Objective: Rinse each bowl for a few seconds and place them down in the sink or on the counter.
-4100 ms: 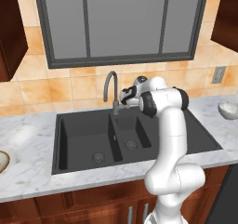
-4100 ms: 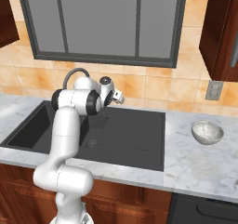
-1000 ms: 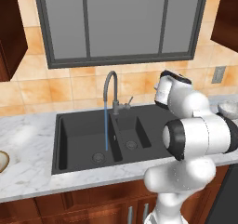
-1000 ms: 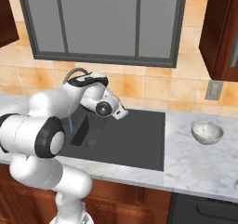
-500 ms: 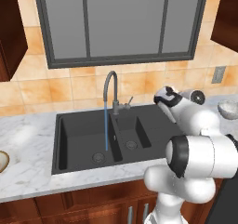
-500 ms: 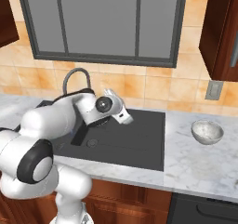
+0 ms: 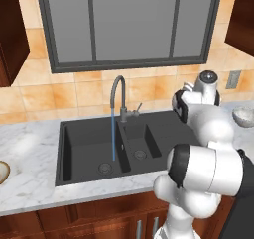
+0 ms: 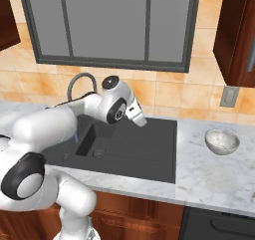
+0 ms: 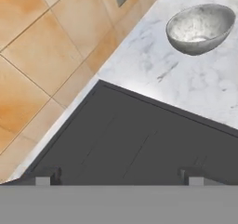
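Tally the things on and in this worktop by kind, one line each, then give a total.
Bowls: 2, a speckled grey bowl right of the sink and a tan-rimmed bowl far left.
Sinks: 1, the black sink.
Taps: 1, the grey tap, running water.
Total: 4

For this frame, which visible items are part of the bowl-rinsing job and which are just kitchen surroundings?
Part of the job:
- deep whitish-grey speckled bowl, on the counter right of the sink
- shallow tan-rimmed bowl, at the counter's far left edge
- matte black sink with grey gooseneck tap, water running
- white marble counter
- gripper, open and empty

Just surroundings:
- grey-framed window
- wall outlet
- orange wall tiles
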